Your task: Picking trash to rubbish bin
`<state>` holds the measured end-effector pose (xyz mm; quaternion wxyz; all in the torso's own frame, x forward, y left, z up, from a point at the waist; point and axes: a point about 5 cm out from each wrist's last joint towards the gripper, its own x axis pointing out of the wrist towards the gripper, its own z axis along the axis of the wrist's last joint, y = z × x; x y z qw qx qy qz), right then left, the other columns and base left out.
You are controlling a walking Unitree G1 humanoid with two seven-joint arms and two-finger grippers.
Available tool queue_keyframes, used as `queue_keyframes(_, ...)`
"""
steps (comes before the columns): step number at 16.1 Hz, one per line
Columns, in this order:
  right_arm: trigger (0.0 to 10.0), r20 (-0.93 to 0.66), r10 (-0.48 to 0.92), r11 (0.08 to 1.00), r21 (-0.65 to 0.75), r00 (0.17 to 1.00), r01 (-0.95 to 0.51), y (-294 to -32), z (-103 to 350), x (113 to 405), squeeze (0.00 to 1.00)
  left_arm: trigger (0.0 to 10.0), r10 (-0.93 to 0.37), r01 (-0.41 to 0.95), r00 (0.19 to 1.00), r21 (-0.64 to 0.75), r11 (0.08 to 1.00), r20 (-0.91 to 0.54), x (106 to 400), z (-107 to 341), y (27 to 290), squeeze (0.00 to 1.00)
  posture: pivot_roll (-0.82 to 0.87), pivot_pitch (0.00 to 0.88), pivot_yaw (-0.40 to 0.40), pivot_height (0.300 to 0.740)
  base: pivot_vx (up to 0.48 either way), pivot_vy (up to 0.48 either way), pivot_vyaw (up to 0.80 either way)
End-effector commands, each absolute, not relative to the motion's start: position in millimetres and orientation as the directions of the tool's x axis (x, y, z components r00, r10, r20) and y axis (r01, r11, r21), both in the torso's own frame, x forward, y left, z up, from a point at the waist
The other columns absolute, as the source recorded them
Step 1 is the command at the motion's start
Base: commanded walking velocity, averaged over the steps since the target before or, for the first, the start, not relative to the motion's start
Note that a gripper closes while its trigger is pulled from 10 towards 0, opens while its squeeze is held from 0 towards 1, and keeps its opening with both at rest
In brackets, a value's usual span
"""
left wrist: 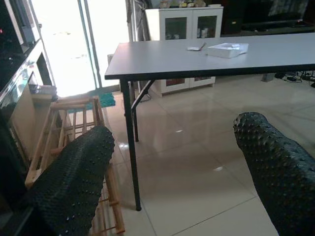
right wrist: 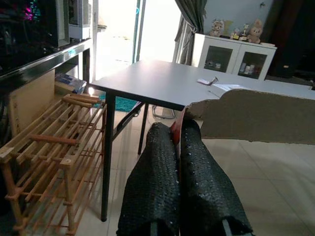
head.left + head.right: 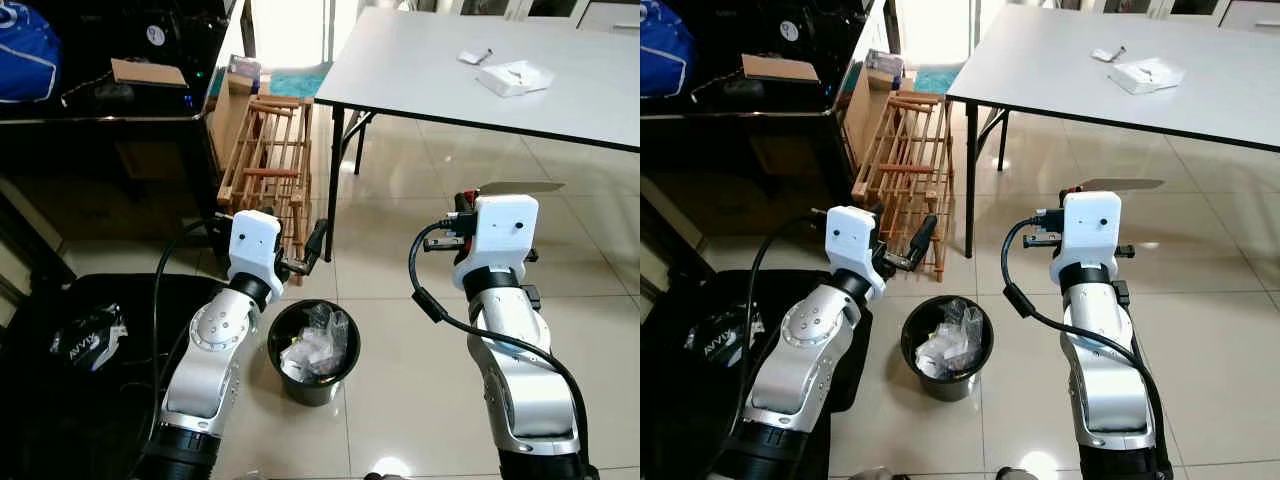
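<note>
Because the black rubbish bin (image 3: 314,351) stood on the tiled floor between the two arms and already held crumpled plastic, it served as the drop point. Beyond the bin stood the grey counter (image 3: 430,70). The right gripper (image 2: 181,147), up and to the bin's right, was clenched on a flat cardboard scrap (image 2: 256,116), its long axis level, pointing away from the bin. The left gripper (image 1: 172,172), just beyond the bin's left rim, gaped empty.

A lived-in home: glossy tiled floor (image 3: 420,390), a wooden shoe rack (image 3: 268,160), a grey worktop (image 3: 450,70), and a white glass-fronted cabinet (image 2: 231,59) topped with soft toys (image 2: 236,30).
</note>
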<state>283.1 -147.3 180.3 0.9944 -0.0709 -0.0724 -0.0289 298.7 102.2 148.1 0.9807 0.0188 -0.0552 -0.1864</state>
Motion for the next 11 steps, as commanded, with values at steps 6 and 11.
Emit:
queue_keyframes(6, 10.0, 0.158, -0.050, 0.988, -0.133, 0.986, 0.072, -147.8, 183.9, 279.2, 0.00, 10.0, -0.390, 0.385, 0.913, 0.062, 0.921, 0.117, 294.9, 150.0, 100.5, 0.00, 0.00, 0.095, 0.023, 0.740, 0.470, 0.000, 0.00)
queue_keyframes(11, 10.0, 0.139, -0.018, 0.991, -0.131, 0.990, 0.036, -143.0, 180.9, 278.6, 0.00, 10.0, -0.381, 0.374, 0.918, 0.074, 0.924, 0.108, 293.8, 148.6, 101.9, 0.00, 0.00, 0.109, 0.026, 0.740, 0.480, 0.000, 0.00)
